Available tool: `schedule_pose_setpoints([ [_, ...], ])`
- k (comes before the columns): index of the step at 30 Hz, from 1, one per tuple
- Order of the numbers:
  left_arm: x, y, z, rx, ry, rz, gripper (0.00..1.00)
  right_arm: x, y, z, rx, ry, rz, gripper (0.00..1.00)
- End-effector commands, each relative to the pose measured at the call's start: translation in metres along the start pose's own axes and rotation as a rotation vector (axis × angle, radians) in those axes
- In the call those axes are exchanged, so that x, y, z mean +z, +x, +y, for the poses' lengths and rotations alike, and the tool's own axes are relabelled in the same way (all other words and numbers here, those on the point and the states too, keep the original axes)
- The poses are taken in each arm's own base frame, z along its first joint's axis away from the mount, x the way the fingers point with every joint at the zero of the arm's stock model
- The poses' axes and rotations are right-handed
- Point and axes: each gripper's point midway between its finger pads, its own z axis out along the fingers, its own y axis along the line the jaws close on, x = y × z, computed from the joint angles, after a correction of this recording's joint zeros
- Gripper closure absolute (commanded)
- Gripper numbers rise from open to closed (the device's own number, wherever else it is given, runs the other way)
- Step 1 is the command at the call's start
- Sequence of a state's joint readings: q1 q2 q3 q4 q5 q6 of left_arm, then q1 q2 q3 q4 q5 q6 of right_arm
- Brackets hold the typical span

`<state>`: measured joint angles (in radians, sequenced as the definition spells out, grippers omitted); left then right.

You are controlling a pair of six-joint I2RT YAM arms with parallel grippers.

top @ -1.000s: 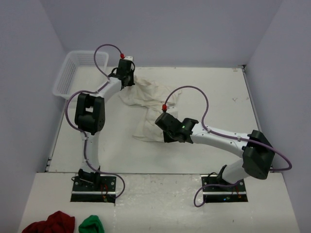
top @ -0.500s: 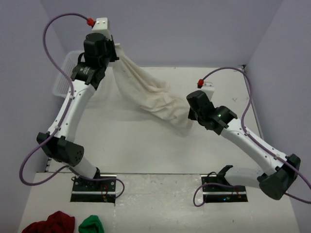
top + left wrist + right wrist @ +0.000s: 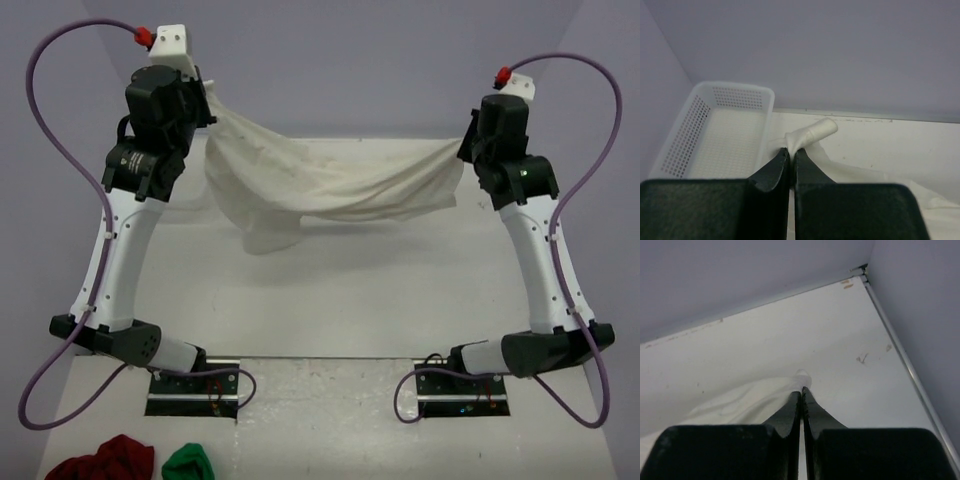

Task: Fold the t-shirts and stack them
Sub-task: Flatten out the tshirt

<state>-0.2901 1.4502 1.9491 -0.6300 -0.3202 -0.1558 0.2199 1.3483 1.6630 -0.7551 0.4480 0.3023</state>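
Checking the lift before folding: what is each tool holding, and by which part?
One off-white t-shirt, by both: the left tool pinches bunched fabric at one end, the right tool the opposite end; which garment part cannot be told.

I'm in a robot lab cell: plain lavender walls [image 3: 340,60] box my white counter [image 3: 380,290], arms [image 3: 112,250] bolted down.

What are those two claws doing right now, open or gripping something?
The left gripper is shut on one end of the off-white t-shirt.
The right gripper is shut on the other end of the same t-shirt.
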Motion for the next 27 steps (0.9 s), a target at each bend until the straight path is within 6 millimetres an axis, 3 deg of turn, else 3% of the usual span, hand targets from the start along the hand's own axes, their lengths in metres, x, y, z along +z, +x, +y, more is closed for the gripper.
schedule_pose_setpoints([
  [1, 0.006, 0.011, 0.015, 0.04, -0.079, 0.022, 1.0, 0.014, -0.033, -0.009, -0.062, -0.019, -0.017, 1.0],
  [5, 0.005, 0.015, 0.031, 0.054, -0.166, 0.026, 1.0, 0.033, -0.027, -0.014, -0.053, -0.001, 0.026, 1.0],
  [7, -0.003, 0.009, 0.04, 0.048, -0.208, 0.01, 1.0, 0.045, -0.019, -0.027, -0.046, 0.049, 0.052, 1.0],
  [11, -0.024, -0.006, 0.049, 0.037, -0.221, -0.026, 1.0, 0.04, -0.022, -0.049, 0.002, 0.084, 0.042, 1.0],
  [15, -0.069, -0.038, 0.049, -0.013, -0.144, -0.145, 1.0, 0.003, -0.043, -0.056, 0.033, 0.06, -0.066, 1.0],
  [16, -0.097, -0.055, 0.053, -0.038, -0.12, -0.214, 1.0, -0.006, -0.047, -0.057, 0.04, 0.053, -0.089, 1.0],
  [18, -0.12, -0.067, 0.054, -0.052, -0.083, -0.259, 1.0, -0.033, -0.054, -0.062, 0.06, 0.041, -0.129, 1.0],
  [19, -0.141, -0.081, 0.057, -0.071, -0.067, -0.301, 1.0, -0.042, -0.056, -0.061, 0.07, 0.029, -0.139, 1.0],
  [20, -0.15, -0.081, 0.058, -0.074, -0.06, -0.298, 1.0, -0.058, -0.061, -0.063, 0.078, 0.025, -0.173, 1.0],
  [22, -0.175, -0.09, 0.057, -0.092, -0.012, -0.334, 1.0, -0.073, -0.06, -0.055, 0.064, 0.001, -0.194, 1.0],
  [27, -0.22, -0.105, 0.057, -0.142, 0.069, -0.408, 1.0, -0.116, -0.071, -0.061, 0.076, 0.006, -0.273, 1.0],
])
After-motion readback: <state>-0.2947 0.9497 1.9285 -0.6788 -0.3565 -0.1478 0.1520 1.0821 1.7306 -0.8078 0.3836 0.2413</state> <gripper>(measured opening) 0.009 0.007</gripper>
